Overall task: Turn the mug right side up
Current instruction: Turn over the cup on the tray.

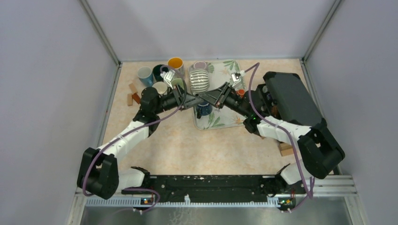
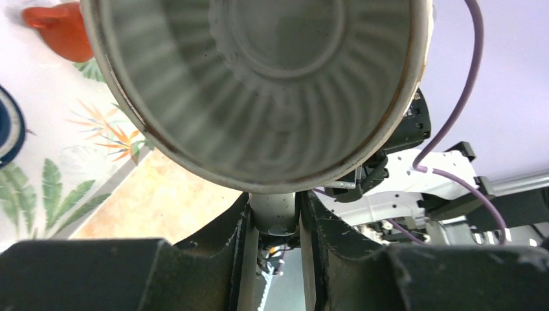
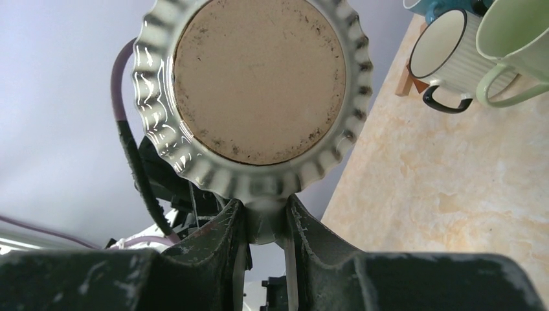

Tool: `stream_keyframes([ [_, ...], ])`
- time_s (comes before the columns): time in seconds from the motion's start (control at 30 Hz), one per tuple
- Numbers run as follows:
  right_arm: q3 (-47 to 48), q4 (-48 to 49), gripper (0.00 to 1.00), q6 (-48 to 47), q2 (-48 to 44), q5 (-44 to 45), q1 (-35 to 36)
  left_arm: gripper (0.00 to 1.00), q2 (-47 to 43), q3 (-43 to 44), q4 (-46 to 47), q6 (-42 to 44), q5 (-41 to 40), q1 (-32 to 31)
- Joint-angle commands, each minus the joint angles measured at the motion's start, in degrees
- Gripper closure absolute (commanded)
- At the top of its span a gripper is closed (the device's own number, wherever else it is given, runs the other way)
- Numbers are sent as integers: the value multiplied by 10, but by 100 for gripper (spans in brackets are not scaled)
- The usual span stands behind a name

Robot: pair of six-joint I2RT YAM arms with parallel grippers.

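Ribbed grey-white ceramic mug [image 1: 199, 80]: we count one, lying sideways over one leaf-patterned tray [image 1: 225, 119], beside one dark blue mug [image 1: 204, 109]. Our two grippers, left gripper [image 2: 275, 217] and right gripper [image 3: 265, 220], each clamp it, fingers nearly closed.

No writing, label, brand or number can be read on the ribbed mug [image 1: 199, 80], on the leaf-patterned tray [image 1: 225, 120] beneath it, or elsewhere.

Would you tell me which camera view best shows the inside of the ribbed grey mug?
The left wrist view: it looks into the open mouth of the ribbed grey mug. The right wrist view shows only its bare base; the top view only its ribbed side.
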Motion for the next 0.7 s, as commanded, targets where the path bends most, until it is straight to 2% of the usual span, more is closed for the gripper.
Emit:
stream_keyframes([
  [0.0, -6, 51, 100, -19, 0, -6, 20, 100, -43, 45, -51, 96, -84, 9],
  [0.23, -11, 39, 100, -44, 5, 2, 20, 100, -36, 80, -115, 146, -91, 9],
  [0.67, -8, 61, 78, -45, 40, 0, 20, 100, -30, 120, -210, 218, -111, 9],
])
